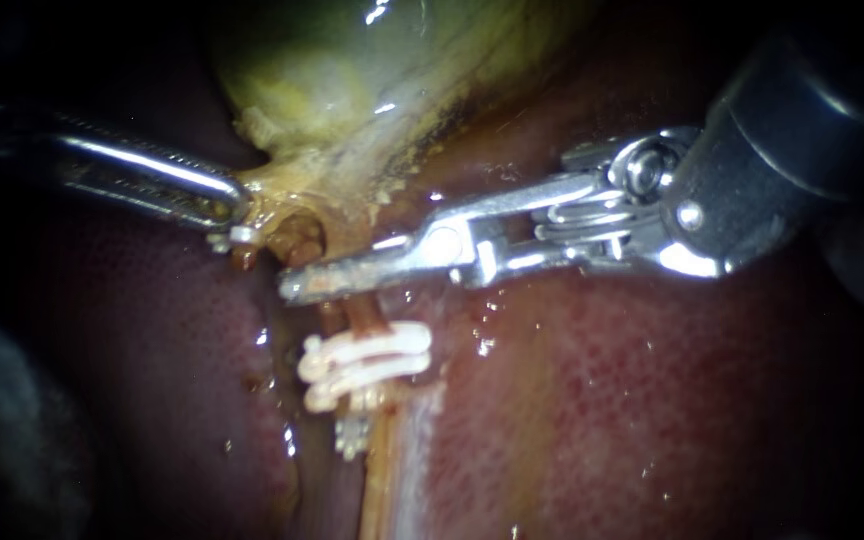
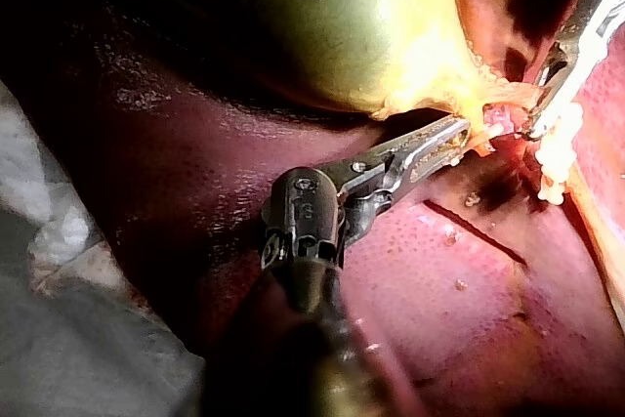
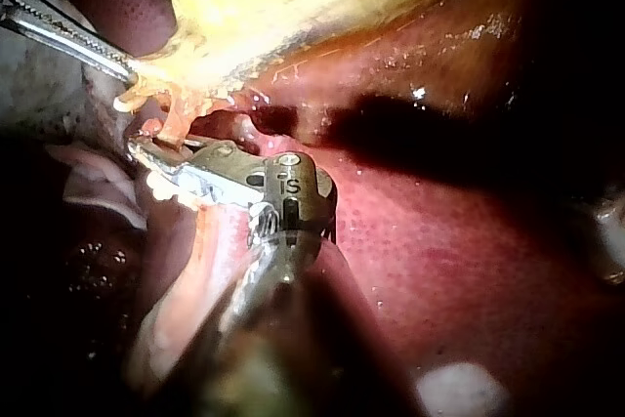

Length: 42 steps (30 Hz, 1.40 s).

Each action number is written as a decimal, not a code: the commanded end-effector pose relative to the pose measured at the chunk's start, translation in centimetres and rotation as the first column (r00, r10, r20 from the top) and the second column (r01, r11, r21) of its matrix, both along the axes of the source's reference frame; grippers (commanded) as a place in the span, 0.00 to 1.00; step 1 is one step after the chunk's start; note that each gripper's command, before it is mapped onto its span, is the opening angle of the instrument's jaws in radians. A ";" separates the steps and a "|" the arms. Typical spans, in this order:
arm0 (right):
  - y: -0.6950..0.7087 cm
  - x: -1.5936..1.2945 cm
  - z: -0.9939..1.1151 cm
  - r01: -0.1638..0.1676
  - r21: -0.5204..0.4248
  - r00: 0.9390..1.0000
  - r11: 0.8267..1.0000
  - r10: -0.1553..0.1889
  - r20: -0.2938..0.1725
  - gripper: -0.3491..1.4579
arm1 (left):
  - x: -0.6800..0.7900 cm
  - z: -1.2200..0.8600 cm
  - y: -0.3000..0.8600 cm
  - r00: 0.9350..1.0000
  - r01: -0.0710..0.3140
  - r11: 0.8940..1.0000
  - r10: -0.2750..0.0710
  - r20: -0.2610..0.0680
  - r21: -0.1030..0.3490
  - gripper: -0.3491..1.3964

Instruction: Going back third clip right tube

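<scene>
- The left instrument (image 1: 230, 212) is gripping the pale, yellowish lower edge of the gallbladder (image 1: 352, 80). Its jaws are pressing together on that tissue from both sides.
- The right instrument (image 1: 297, 285) is reaching in crosswise, and its tip is lying across the tube (image 1: 384, 470), close to the left instrument's jaws but apart from them.
- Whether the right instrument's tip is parted or closed cannot be told from any view.
- White clips (image 1: 364, 362) are sitting on the tube just beside the right instrument's tip, on the side away from the gallbladder. They are stacked close together across the tube, and a short bare stretch of tube is showing between them and the metal.
- At least two clip bands are showing; an exact count cannot be made.
- The tube is running from the gallbladder's edge past the right instrument's tip, through the clips, and on away from both instruments.
- The liver (image 1: 652, 400) is lying wet and glistening beneath both shafts.
</scene>
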<state>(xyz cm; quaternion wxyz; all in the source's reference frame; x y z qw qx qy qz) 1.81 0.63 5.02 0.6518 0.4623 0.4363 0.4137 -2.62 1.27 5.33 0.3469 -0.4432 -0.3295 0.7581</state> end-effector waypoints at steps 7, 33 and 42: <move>-0.01 0.00 0.01 0.008 0.001 1.000 1.000 -0.008 0.000 0.00 | 0.00 0.00 0.00 1.000 0.000 1.000 0.000 0.000 0.000 0.00; -0.37 -0.42 0.55 0.057 -0.596 0.987 0.801 -0.135 -0.087 0.47 | 0.02 0.01 0.00 1.000 -0.001 1.000 0.001 0.001 0.000 0.00; -0.42 -0.91 0.48 0.088 -0.684 0.975 0.724 -0.203 -0.089 0.47 | 0.04 0.01 0.00 1.000 -0.002 1.000 0.002 0.001 0.000 0.00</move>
